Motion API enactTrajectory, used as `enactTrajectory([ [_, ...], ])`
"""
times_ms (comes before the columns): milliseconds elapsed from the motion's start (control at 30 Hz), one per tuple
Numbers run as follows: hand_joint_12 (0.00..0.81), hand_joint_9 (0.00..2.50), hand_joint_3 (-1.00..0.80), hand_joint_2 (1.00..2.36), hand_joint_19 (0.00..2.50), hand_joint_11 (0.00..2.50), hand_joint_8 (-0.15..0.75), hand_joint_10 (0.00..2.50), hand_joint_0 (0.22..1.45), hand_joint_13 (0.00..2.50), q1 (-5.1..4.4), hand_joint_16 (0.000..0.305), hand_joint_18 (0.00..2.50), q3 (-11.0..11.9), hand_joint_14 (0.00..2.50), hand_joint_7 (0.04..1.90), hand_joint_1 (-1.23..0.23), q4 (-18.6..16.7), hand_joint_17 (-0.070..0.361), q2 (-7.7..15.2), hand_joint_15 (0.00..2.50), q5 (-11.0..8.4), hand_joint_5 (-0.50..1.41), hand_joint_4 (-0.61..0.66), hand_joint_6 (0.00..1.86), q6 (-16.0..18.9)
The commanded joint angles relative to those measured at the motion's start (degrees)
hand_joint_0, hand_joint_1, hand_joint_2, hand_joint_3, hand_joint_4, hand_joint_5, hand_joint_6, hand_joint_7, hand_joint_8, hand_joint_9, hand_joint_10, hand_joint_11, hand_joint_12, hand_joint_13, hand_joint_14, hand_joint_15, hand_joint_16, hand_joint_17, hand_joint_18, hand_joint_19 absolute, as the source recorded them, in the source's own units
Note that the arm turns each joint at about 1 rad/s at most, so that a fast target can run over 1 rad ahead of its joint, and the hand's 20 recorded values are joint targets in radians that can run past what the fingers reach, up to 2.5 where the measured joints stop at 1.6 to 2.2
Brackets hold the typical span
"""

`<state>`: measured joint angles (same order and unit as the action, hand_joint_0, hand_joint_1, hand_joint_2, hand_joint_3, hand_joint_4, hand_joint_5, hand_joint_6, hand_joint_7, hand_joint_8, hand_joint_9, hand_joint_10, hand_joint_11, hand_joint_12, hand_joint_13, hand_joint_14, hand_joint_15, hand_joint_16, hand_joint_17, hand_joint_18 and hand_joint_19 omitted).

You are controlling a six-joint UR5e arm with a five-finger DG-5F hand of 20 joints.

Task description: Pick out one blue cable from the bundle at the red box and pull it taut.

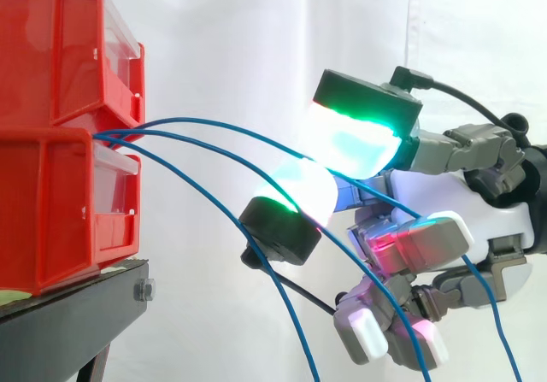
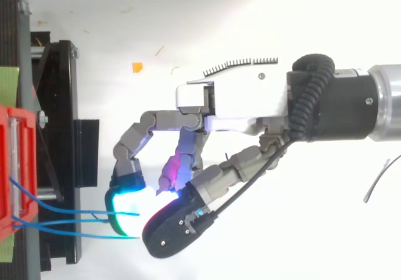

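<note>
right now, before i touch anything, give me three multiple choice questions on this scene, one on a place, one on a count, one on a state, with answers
1. Where do the blue cables leave the red bins?
A. From the top of the upper bin
B. From where the two stacked bins meet
C. From under the lower bin

2. How many blue cables run out from the bins in the side view?
A. One
B. Five
C. Three

3. How does the hand stand to the cables?
A. Two glowing pads pinched on a blue cable
B. Open, well clear of them
C. Flat against a bin

Answers:
1 B: all start at the seam between the bins.
2 C: three separate blue lines fan out.
3 A: the pads meet with a cable passing between them.
</note>
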<state>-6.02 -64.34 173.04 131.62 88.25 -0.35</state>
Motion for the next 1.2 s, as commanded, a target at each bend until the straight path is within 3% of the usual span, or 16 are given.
enactTrajectory([
  [0,0.338,1.47,-0.23,1.01,0.61,0.82,0.29,0.03,0.6,1.01,0.04,0.054,1.12,0.0,0.02,1.03,-0.8,0.72,0.122,-0.04,0.48,0.08,-0.03,-0.07,0.88,0.0],
  [433,0.345,1.39,-0.27,1.01,0.63,0.8,0.288,0.03,0.61,0.94,-0.04,0.054,1.01,0.0,0.02,1.0,-0.73,7.93,0.122,-2.68,0.49,-0.18,-0.03,-0.07,0.9,-0.09],
  [700,0.339,1.36,-0.29,1.01,0.65,0.79,0.285,0.03,0.61,0.9,-0.04,0.054,0.95,-0.09,0.02,0.97,-0.7,9.51,0.12,-3.91,0.49,-0.36,-0.03,-0.07,0.9,-0.09],
  [867,0.342,1.33,-0.31,1.01,0.66,0.79,0.283,0.03,0.62,0.88,-0.31,0.053,0.91,-0.88,0.02,0.97,-0.69,11.27,0.12,-5.05,0.49,-1.76,-0.04,-0.06,0.9,-0.09],
  [1167,0.358,1.32,-0.34,1.01,0.65,0.76,0.304,0.03,0.62,0.85,-0.66,0.057,0.88,-5.1,0.02,0.95,-0.66,10.92,0.128,-6.11,0.48,-3.0,-0.04,-0.06,0.9,0.26],
])
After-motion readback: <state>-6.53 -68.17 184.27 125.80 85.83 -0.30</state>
